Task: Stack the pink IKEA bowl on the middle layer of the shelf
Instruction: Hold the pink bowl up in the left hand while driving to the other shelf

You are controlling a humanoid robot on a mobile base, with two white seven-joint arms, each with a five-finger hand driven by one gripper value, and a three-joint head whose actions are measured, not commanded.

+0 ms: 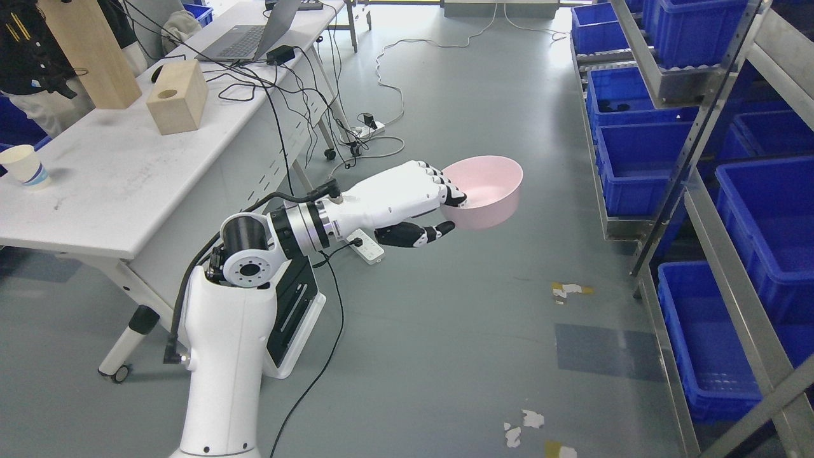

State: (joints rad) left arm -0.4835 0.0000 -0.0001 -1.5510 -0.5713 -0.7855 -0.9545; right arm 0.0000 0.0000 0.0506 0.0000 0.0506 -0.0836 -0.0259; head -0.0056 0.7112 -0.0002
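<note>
Grey floor (445,331) lies below me, with a white table (114,184) at ten o'clock carrying wooden blocks (178,97), a paper cup (25,166) and a laptop (254,35). A shelf (706,191) of blue bins (642,165) runs along three o'clock. My left arm reaches from seven o'clock toward two. My left hand (407,203) grips the pink bowl (486,191) at its near rim, fingers inside, thumb underneath. The bowl hangs over the floor, short of the shelf, mouth up and tilted slightly toward me.
</note>
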